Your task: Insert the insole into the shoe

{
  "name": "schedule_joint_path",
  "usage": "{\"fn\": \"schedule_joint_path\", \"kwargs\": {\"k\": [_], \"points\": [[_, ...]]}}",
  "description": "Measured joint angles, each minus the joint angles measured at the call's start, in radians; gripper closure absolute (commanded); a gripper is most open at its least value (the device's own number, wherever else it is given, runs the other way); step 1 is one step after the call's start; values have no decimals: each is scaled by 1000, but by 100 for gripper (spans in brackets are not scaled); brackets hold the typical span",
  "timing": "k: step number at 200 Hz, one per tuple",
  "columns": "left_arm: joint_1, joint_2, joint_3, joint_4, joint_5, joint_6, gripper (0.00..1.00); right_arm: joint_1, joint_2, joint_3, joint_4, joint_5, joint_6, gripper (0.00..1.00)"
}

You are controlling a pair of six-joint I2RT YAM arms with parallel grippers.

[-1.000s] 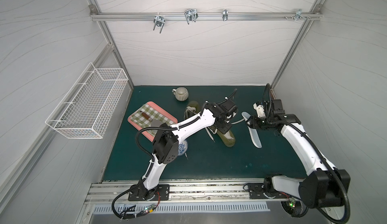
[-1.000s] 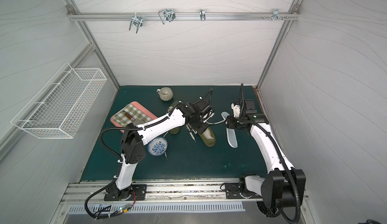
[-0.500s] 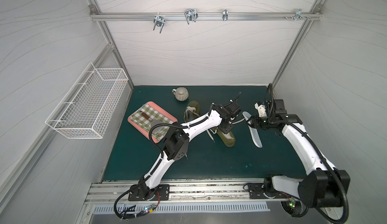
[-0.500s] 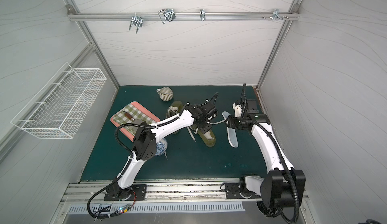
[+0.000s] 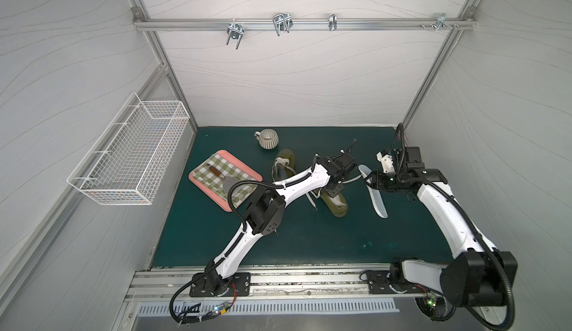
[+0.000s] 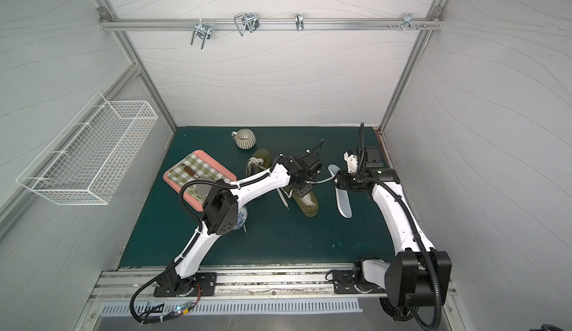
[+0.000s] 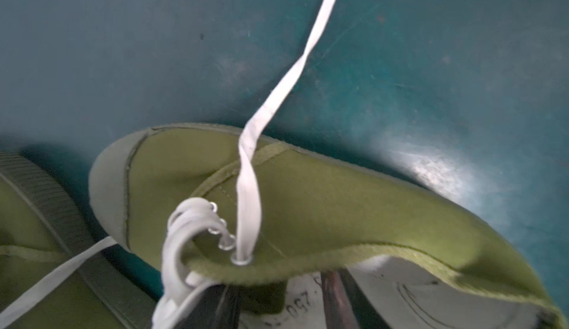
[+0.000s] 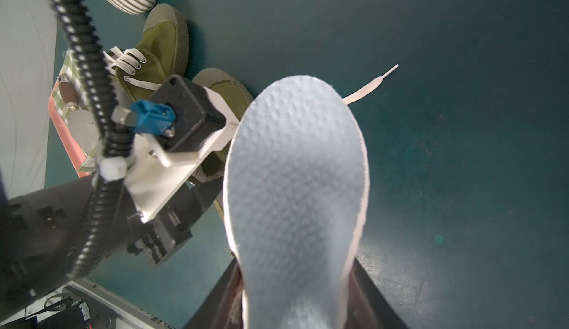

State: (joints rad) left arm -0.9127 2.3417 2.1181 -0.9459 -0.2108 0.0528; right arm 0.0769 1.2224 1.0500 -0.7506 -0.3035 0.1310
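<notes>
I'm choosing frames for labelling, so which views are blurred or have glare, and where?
Left wrist view: the olive shoe is blurred at its near rim, and a glare patch sits on the mat. Right wrist view: the insole fills the centre, out of focus toward the lens, with glare on the mat beside it. Both top views: sharp, evenly lit.

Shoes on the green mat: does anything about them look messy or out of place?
Yes. The nearer shoe has its white lace undone, trailing loose across the mat instead of tied. Nothing looks spilled or broken.
</notes>
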Motion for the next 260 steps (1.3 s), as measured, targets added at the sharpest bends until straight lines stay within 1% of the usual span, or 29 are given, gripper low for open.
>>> {"fn": "schedule_joint_path", "kwargs": {"k": [42, 110, 145, 173, 186, 212, 227, 260], "points": [[-1, 1, -22, 46, -48, 24, 59, -1, 0, 2, 0, -6, 0, 53], [-1, 1, -61, 74, -46, 26, 60, -3, 1, 11, -1, -13, 1, 54], [-6, 1, -85, 83, -47, 27, 59, -5, 1, 11, -1, -16, 2, 54], [-11, 1, -92, 92, -74, 32, 60, -5, 1, 11, -1, -20, 2, 54], [-12, 1, -102, 103, -87, 33, 66, -5, 1, 11, -2, -20, 2, 54], [-13, 0, -108, 115, -112, 33, 91, -5, 1, 11, -3, -21, 2, 54], [-13, 0, -108, 120, -122, 21, 100, -6, 1, 13, -7, -21, 2, 55], [-13, -3, -100, 103, -120, 23, 100, -6, 1, 14, -11, -21, 1, 56]]}}
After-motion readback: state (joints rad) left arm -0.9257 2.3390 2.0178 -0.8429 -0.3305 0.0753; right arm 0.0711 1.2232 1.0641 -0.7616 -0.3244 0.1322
